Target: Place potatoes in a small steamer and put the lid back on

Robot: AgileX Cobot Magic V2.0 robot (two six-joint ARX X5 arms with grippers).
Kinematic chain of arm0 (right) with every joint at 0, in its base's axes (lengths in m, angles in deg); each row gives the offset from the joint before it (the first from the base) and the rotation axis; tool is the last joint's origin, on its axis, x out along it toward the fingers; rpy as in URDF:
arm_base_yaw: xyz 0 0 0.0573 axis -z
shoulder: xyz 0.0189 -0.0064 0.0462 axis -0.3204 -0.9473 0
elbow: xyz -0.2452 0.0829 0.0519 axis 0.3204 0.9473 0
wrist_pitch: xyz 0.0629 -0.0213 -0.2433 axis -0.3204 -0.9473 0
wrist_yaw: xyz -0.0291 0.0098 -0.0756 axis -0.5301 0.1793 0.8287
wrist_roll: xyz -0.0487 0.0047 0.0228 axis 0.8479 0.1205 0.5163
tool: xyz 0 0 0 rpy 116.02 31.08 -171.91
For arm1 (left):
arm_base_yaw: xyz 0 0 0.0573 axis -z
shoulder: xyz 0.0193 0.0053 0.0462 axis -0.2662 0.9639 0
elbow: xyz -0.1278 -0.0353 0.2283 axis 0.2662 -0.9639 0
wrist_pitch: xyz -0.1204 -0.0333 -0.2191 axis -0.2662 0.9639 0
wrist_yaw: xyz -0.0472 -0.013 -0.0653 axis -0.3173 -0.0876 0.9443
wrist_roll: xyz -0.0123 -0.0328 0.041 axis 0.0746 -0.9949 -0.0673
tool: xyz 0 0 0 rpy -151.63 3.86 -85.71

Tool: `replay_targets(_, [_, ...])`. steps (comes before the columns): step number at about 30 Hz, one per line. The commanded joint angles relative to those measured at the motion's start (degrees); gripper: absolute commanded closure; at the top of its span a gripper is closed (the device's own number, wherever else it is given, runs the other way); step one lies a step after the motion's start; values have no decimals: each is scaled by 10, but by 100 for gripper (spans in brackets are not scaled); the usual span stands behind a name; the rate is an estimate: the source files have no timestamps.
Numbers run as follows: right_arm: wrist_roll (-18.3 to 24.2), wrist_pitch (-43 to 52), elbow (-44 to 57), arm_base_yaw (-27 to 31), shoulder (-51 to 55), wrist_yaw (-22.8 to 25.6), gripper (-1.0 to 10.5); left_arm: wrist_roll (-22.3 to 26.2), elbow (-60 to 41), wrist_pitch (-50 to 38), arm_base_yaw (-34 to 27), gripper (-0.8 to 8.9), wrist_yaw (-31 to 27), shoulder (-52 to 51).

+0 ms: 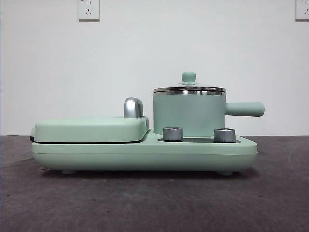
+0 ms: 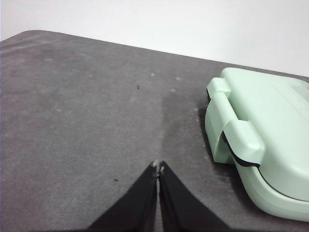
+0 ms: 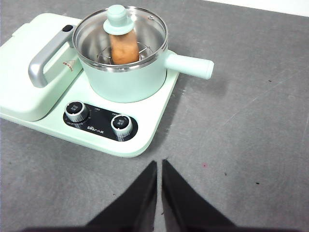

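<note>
Right pincer [image 3: 159, 164], jaws closed and empty, hangs over the desk [image 3: 251, 121] near the small steamer [image 3: 126, 77]; lid [image 3: 118, 29] on, potato [image 3: 124, 48] inside.

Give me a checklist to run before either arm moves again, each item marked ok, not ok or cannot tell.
1. Potato inside the steamer: ok, seen through the glass.
2. Lid on the steamer rim: ok.
3. Lid seated evenly all round: cannot tell.
4. Left tool shut, holding nothing, over bare table beside the grill plate: ok.
5. Right tool shut, holding nothing, apart from the steamer: ok.
</note>
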Motion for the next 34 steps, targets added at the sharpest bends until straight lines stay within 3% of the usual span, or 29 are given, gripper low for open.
replay_targets(1, [-3, 4, -4, -3, -1, -1, 934, 11, -11, 4, 0, 807, 1, -1])
replay_targets(19, [-3, 4, -4, -3, -1, 0, 934, 10, -11, 4, 0, 807, 1, 0])
replay_targets(22, [28, 15, -3, 2, 6, 14, 934, 10, -11, 4, 0, 807, 1, 0])
replay_targets(26, [46, 102, 53, 25, 33, 54, 934, 10, -11, 4, 0, 807, 1, 0])
replay_targets(34, [52, 390, 369, 163, 177, 8, 934, 10, -11, 4, 0, 807, 1, 0])
